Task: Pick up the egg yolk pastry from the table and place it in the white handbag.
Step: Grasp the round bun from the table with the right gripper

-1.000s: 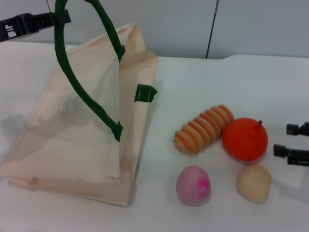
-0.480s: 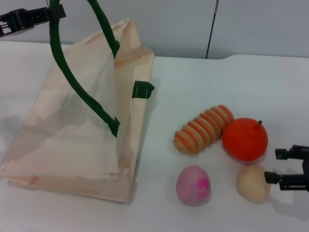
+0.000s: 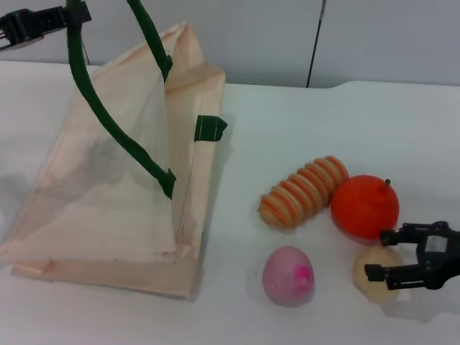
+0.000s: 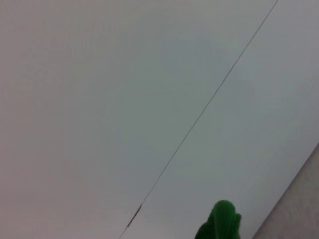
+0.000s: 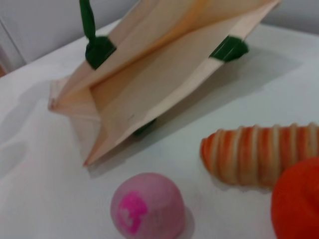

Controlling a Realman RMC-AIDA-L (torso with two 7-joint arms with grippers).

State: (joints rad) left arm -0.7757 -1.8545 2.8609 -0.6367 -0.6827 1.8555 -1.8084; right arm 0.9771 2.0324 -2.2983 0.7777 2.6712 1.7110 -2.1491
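The egg yolk pastry (image 3: 375,274) sits on the bench at the orange's (image 3: 364,205) six o'clock, under the spread fingers of the right hand (image 3: 379,254), not yet gripped. The left hand (image 3: 32,24) is pinched on the white handbag's (image 3: 115,187) green handle (image 3: 100,108), holding it up.

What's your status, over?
Right gripper open above egg yolk pastry. Left gripper holding white handbag handle up. Orange close beside pastry.

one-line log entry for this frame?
phase: reach | right gripper: open, above egg yolk pastry | left gripper: holding handle of white handbag up | pastry: on table
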